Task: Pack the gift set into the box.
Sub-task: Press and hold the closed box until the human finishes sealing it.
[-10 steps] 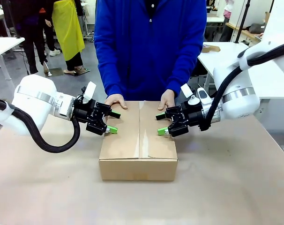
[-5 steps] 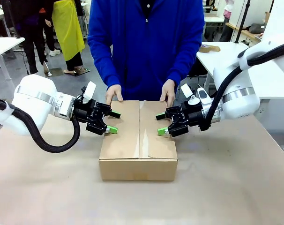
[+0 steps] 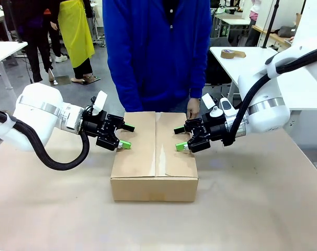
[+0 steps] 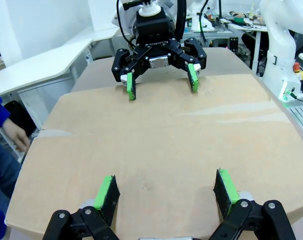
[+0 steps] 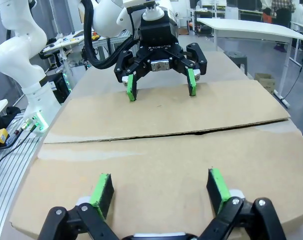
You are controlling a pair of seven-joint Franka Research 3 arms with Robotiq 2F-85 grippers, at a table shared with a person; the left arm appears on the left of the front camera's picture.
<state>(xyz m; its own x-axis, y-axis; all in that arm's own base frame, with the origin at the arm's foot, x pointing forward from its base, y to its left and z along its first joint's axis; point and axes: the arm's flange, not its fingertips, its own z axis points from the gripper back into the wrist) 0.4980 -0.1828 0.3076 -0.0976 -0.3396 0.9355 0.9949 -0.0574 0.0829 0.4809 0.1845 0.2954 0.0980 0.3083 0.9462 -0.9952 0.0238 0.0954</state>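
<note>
Here, the box (image 3: 154, 157) is shown closed.
The left gripper (image 3: 128, 136) and right gripper (image 3: 178, 138) are held spread — one above each half of its top.

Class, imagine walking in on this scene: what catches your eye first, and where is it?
The brown box sits in the middle of the table with its top flaps closed. The left gripper and the right gripper, both open, face each other over its lid from either side. Behind it stands a person in a blue top.
</note>
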